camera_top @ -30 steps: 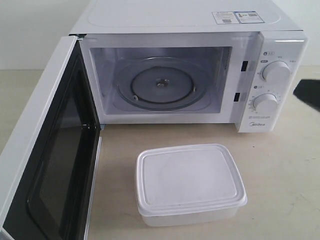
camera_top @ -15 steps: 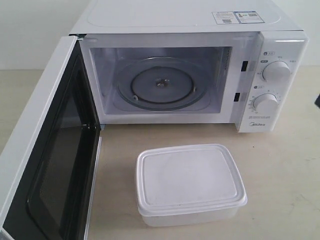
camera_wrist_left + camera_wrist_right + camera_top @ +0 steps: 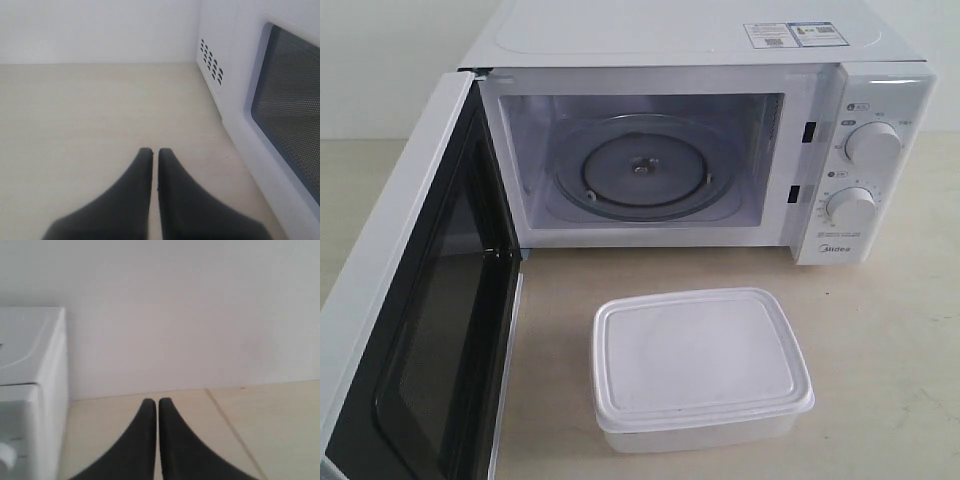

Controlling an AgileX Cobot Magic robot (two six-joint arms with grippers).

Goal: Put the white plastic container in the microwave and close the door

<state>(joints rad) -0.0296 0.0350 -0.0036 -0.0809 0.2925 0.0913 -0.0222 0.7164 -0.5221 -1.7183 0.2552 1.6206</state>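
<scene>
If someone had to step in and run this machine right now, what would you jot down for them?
Left gripper: shut, empty, low over the table beside the door's outer face.
Right gripper: shut, empty, off to the microwave's side.
Neither arm shows in the exterior view.
White plastic container: lid on, on the table in front of the microwave.
Door: swung wide open; the glass turntable inside is bare.
Done: nothing beyond the open door.
Left: grasp the container, set it inside, close the door.
</scene>
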